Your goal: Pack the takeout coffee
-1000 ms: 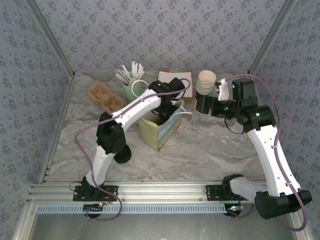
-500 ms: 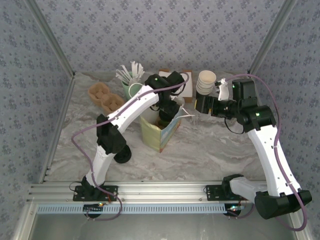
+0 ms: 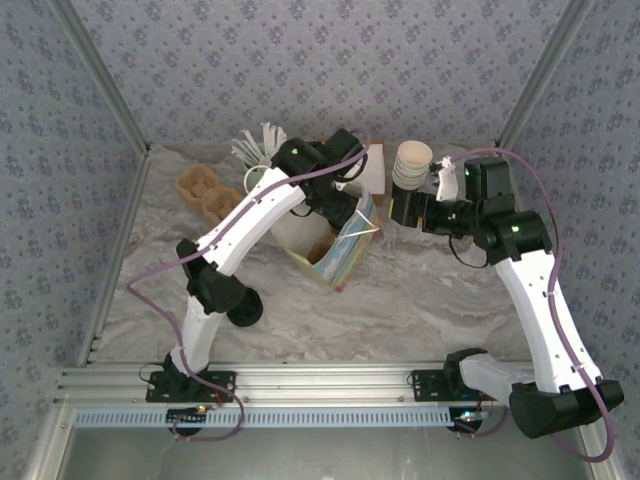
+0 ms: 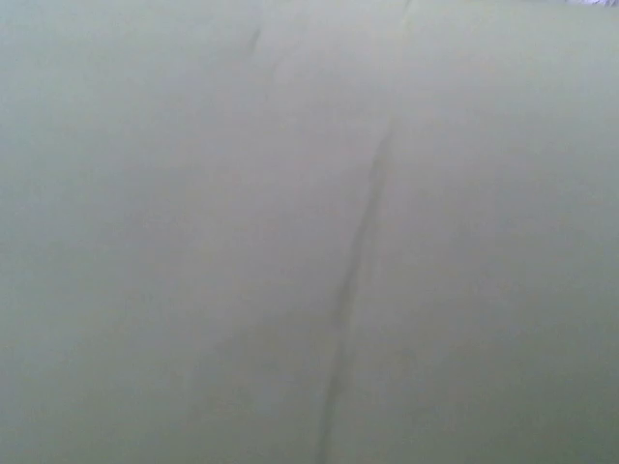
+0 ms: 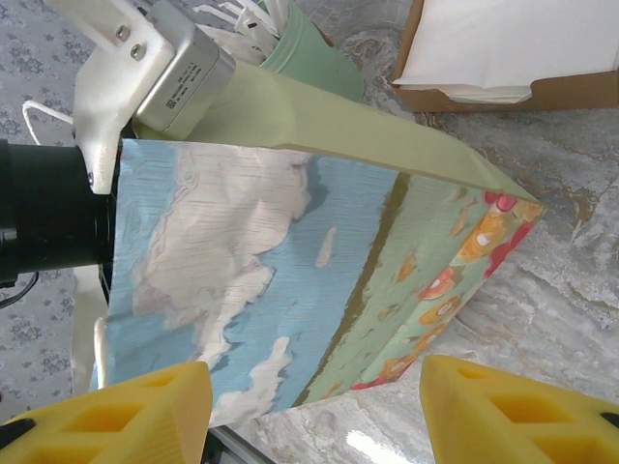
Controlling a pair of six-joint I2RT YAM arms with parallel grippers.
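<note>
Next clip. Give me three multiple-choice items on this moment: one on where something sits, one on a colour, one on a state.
1. Where is the mint cup with white sticks? A between the brown cup carrier and the napkin box; B by the arm bases; C at the table's near right corner.
2. What colour are the fingers of the right gripper? A black; B yellow; C white.
3. How is the paper bag standing? A folded flat; B squarely upright; C tilted.
Answers: 1 A, it stands at the far side between them. 2 B, the right wrist view shows yellow foam. 3 C, its sides lean well off vertical.
</note>
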